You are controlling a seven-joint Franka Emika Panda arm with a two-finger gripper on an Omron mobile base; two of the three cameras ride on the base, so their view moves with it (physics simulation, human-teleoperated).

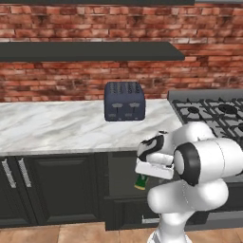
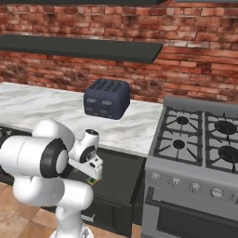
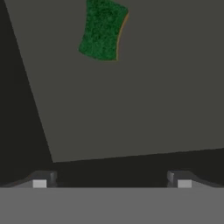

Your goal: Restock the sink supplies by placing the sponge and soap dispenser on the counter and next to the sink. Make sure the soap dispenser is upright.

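One sponge, green scrub face up with a thin yellow edge showing on one side, lying flat on a dark grey surface that looks like the floor of an open drawer or cabinet recess below the counter. In the hand view the sponge sits ahead of the gripper, toward the top of the frame and slightly left of the midline between the tips, clearly apart from both. Gripper is spread wide, the two fingertips far apart at the bottom corners, nothing between them, nothing pinched. From the left base view a sliver of the green and yellow sponge peeks out just under the hand; the right base view shows the same sliver directly below the hand, in front of the dark cabinets. Counts elsewhere: one dark blue toaster, four slots on top, standing on the marble counter above and beyond the gripper against the brick wall; one dark shelf higher still; one gas stove off to the gripper's right, four burners visible, a row of knobs along its front. No legible brand, label or writing on any item; toaster front controls too small to read.
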